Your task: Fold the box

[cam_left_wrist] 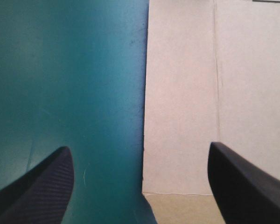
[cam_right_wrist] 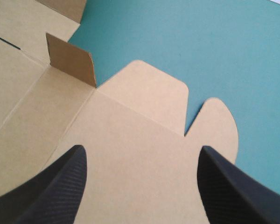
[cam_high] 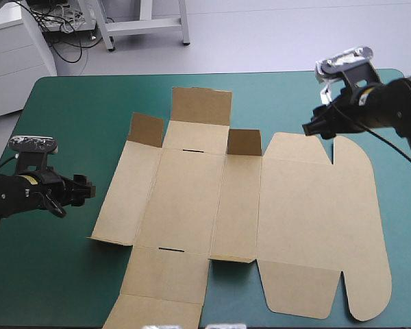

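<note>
Left gripper [cam_high: 88, 189] hangs over bare cover [cam_high: 61, 116] near the left edge of the box [cam_high: 192, 199], apart from it, fingers spread wide and holding nothing. In its wrist view that edge runs straight ahead between the fingers, with cover before one and board before the other. Right gripper [cam_high: 309, 127] is just as wide and empty. It is above the far edge of the lid [cam_high: 315, 226], by the notch [cam_right_wrist: 185, 132] between a rounded tab and the lid's rounded corner. The box lies flat in the middle of the table. Its long axis runs left to right, with the lid end pointing right. A shorter arm of panels crosses it from far to near, and the nearest panel reaches the bottom of the high view. Three flaps [cam_high: 202, 106] at the far side stand raised, a tall one between two short ones. The right gripper's wrist view shows the nearest short one upright beside the tab. Open cover is broad on the left and along the far edge. Only a narrow strip shows right of the lid's curved edge. Patches also lie bare in the near corners between the panels.
</note>
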Controlling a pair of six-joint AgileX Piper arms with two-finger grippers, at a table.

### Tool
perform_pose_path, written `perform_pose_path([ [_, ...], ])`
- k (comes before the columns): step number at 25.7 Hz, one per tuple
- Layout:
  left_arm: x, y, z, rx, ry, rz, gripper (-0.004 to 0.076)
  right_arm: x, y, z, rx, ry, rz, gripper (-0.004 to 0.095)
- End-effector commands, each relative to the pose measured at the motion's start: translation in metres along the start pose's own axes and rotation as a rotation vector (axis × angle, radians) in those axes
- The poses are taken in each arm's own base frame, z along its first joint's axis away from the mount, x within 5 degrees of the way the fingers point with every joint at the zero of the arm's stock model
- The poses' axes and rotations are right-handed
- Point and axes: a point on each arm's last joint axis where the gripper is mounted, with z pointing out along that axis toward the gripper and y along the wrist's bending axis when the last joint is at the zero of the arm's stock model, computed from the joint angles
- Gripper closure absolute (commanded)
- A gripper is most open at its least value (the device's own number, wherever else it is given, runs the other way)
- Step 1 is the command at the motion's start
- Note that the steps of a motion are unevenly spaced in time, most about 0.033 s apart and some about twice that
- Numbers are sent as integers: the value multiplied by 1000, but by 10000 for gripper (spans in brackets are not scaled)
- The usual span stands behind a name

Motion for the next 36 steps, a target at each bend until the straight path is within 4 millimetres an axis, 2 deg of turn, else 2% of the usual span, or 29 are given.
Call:
perform_pose_path([
  [1, -13, 4, 5, -32, -23, 1, 162, 28, -3, -40, 83, -49, 26, 295],
  [4, -14, 8, 22, -36, 44, -9, 162, 50, -6, -65, 164, -78, 57, 295],
  [9, -14, 19, 51, 87, 162, -79, 162, 79, -6, -108, 230, -178, 109, 295],
  [14, -16, 35, 63, 257, 153, -191, 162, 97, -2, -135, 231, -257, 120, 295],
  [17, -13, 47, 65, 297, 176, -216, 162, 100, 1, -140, 209, -275, 119, 295],
  [22, -1, 64, 81, 321, 234, -282, 164, 100, 4, -140, 171, -279, 105, 296],
  [29, 9, 75, 147, 545, 341, -391, 164, 99, 6, -139, 157, -280, 89, 296],
  [32, 13, 76, 161, 612, 386, -421, 184, 99, 6, -139, 157, -280, 89, 296],
  [36, 13, 70, 166, 706, 399, -430, 190, 99, 6, -139, 157, -280, 89, 296],
])
